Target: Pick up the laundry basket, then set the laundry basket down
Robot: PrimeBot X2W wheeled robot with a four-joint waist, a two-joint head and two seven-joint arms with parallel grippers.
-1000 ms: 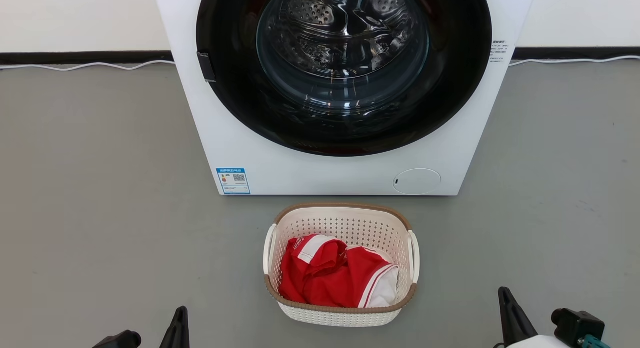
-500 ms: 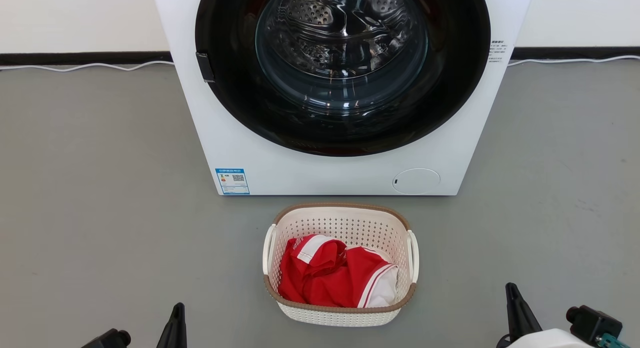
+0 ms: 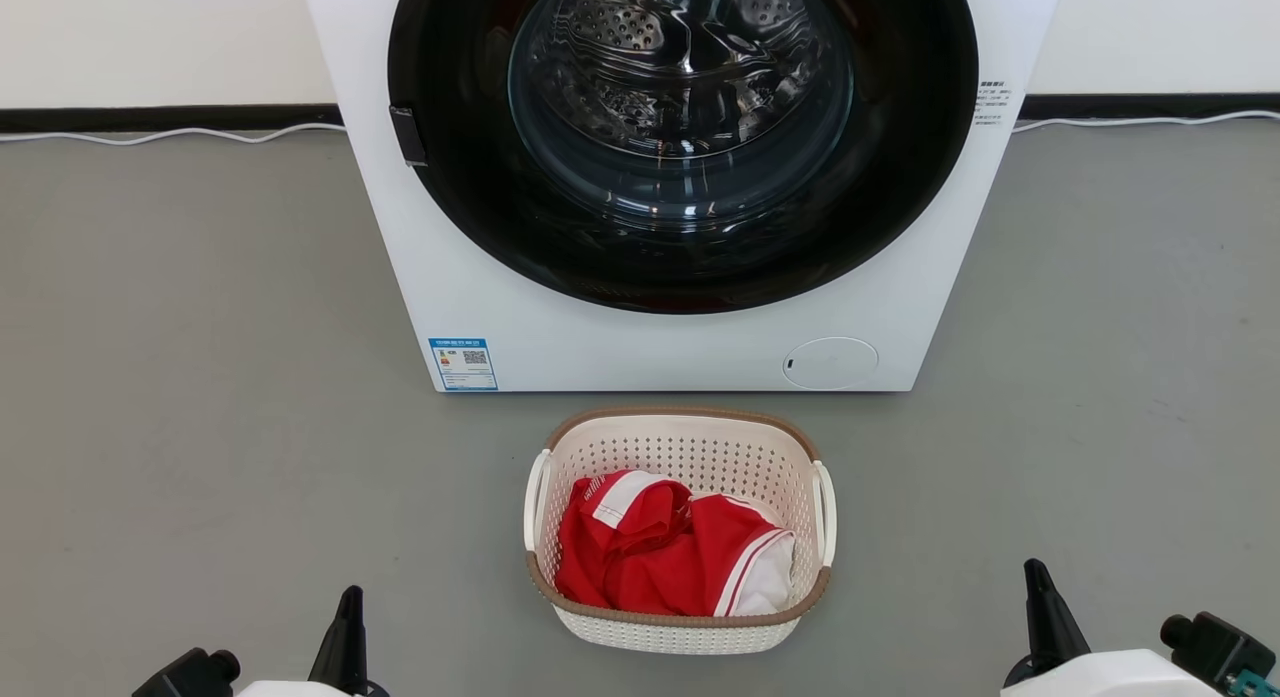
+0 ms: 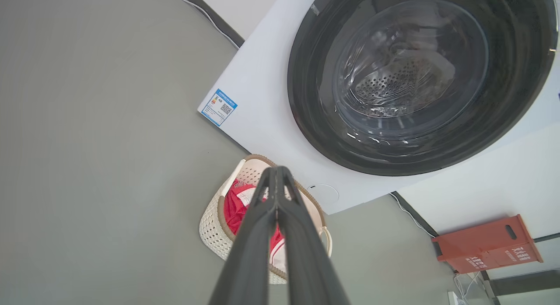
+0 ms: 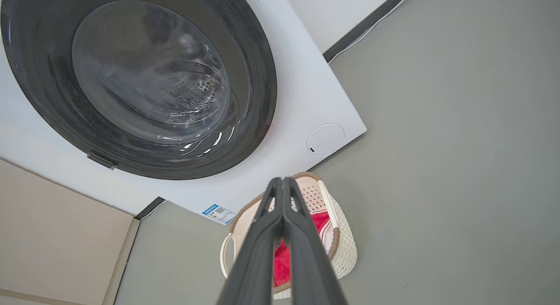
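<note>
The laundry basket [image 3: 690, 445], cream-white and perforated with a brown rim and white loop handles, stands on the grey floor just in front of the washer. A red and white garment [image 3: 655, 552] lies inside it. My left gripper [image 3: 349, 599] is at the bottom left, well apart from the basket, with its fingers pressed together and empty. My right gripper [image 3: 1033, 575] is at the bottom right, also shut and empty, clear of the right handle. In the left wrist view the shut left gripper [image 4: 276, 170] crosses over the basket [image 4: 209, 228]. In the right wrist view the right gripper [image 5: 282, 180] does the same over the basket [image 5: 346, 248].
A white front-loading washer [image 3: 620, 347] with a dark round glass door stands close behind the basket. A thin cable [image 3: 200, 132] runs along the wall base. An orange-red box [image 4: 485, 243] sits by the wall beside the washer. Bare grey floor lies on both sides of the basket.
Both grippers have turned while staying nearly in place. The basket has stayed in place.
</note>
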